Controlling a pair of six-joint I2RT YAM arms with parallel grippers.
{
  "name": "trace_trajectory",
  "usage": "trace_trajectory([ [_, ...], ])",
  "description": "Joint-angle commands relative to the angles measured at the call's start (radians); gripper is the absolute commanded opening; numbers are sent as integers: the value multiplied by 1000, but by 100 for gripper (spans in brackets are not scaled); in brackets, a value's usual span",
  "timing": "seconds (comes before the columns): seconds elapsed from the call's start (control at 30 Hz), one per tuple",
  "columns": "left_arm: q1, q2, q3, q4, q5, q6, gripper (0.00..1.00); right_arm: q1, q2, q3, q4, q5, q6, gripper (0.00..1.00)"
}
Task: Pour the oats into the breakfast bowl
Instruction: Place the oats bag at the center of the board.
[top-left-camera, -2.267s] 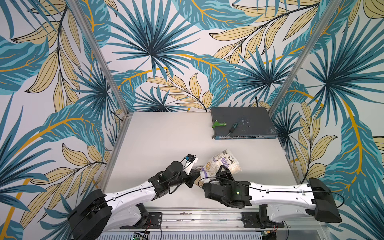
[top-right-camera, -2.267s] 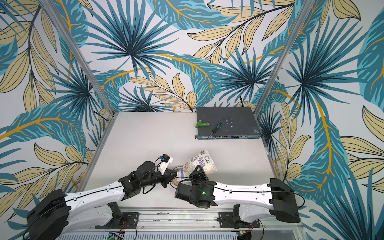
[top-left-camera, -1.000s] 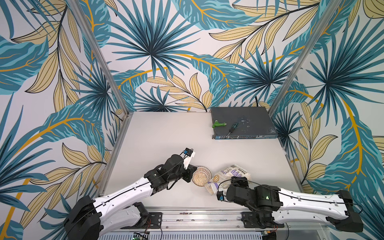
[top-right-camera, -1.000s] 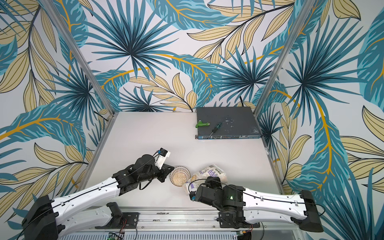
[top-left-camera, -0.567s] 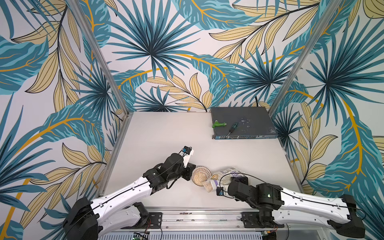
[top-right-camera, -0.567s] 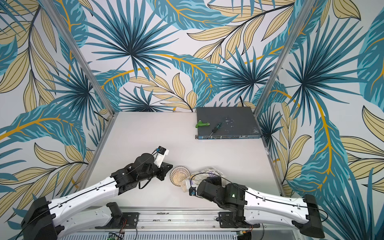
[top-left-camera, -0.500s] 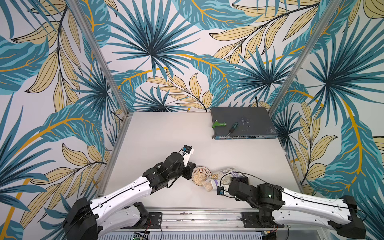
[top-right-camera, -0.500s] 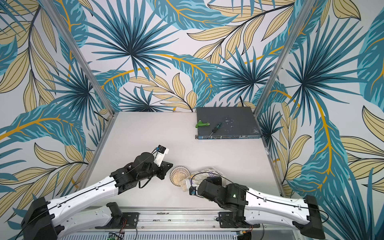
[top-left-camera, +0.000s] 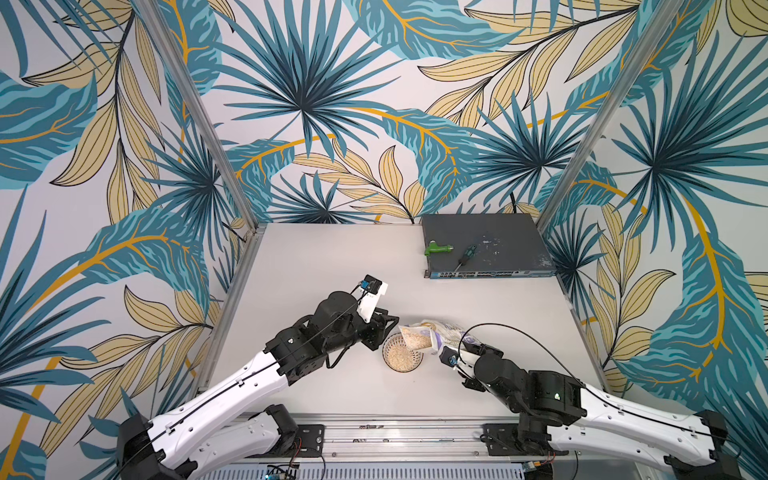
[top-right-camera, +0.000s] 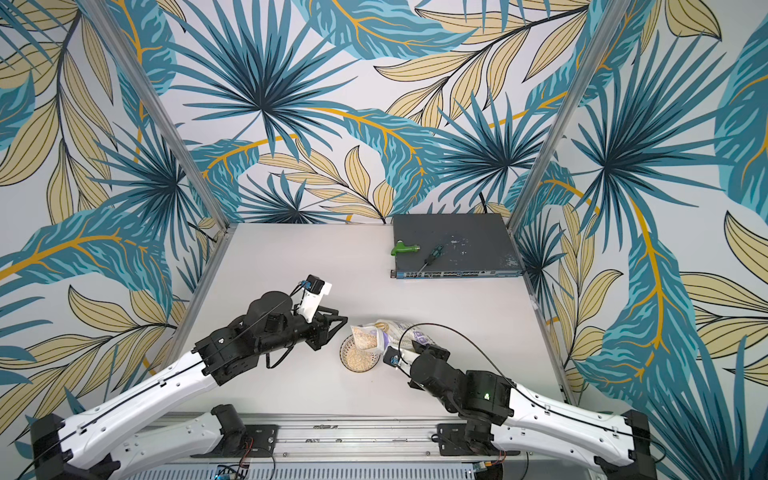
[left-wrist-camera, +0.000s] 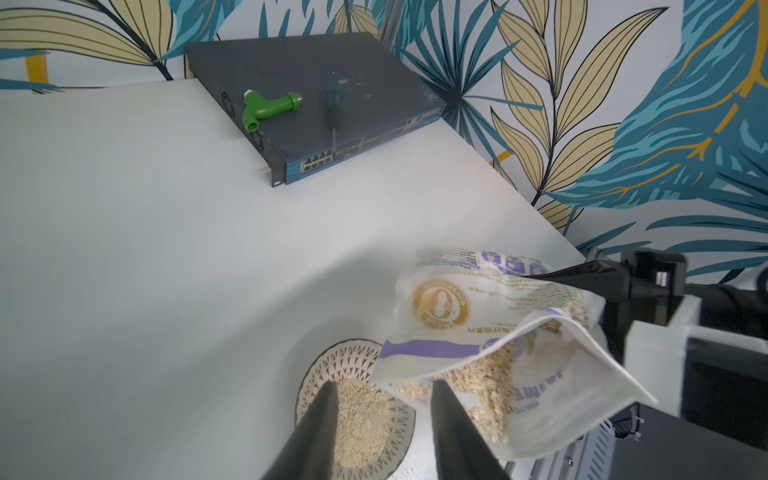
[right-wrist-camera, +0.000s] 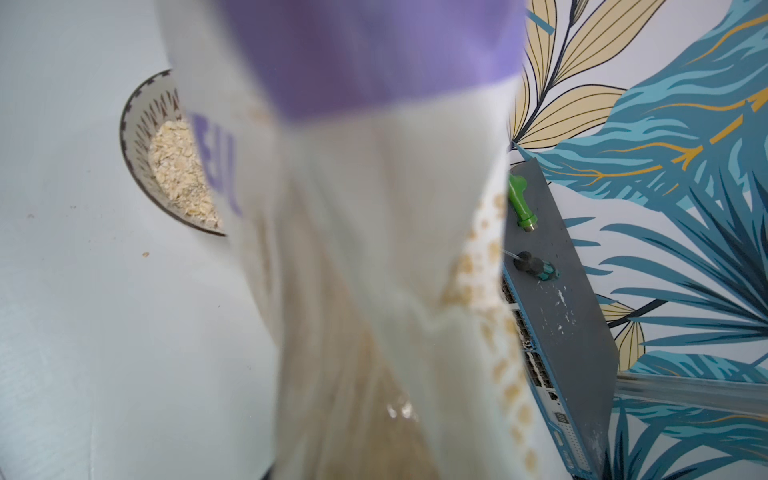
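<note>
The breakfast bowl (top-left-camera: 385, 358) (top-right-camera: 343, 356) stands near the table's front middle with a heap of oats (top-left-camera: 401, 356) (left-wrist-camera: 361, 419) in it. The oats bag (top-left-camera: 432, 334) (top-right-camera: 388, 332) (left-wrist-camera: 478, 316) is tilted, its open mouth over the bowl's right rim, and flakes still lie inside it. My right gripper (top-left-camera: 459, 347) (top-right-camera: 409, 345) is shut on the bag's far end; the bag fills the right wrist view (right-wrist-camera: 374, 249) and hides the jaws. My left gripper (top-left-camera: 386, 332) (top-right-camera: 337, 332) (left-wrist-camera: 382, 395) is open just left of the bowl, holding nothing.
A dark network switch (top-left-camera: 486, 245) (top-right-camera: 455, 245) sits at the back right, with a green pipe fitting (top-left-camera: 438, 248) and a screwdriver (top-left-camera: 465, 255) on top. A stray flake (right-wrist-camera: 145, 253) lies on the table. Patterned walls close in three sides.
My left gripper has opened and now stands off the bowl's left side. My right gripper has brought the bag's mouth over the bowl's rim.
</note>
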Motion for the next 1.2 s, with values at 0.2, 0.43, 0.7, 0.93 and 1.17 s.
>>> trace_trajectory([
  [0.2,0,34,66,4,-58,-41,43,-381,85,-40,566,-41,212,0],
  [0.43,-2,68,69,29,-77,-101,43,-570,259,-305,1279,-183,469,0],
  [0.7,-2,54,49,2,-114,-136,42,-656,571,-368,1683,-294,577,1],
  [0.93,-4,29,-3,-2,-150,-184,42,-666,650,-438,1654,-289,588,34],
  [1.17,-4,17,-45,5,-165,-205,42,-666,673,-510,1670,-276,619,52],
])
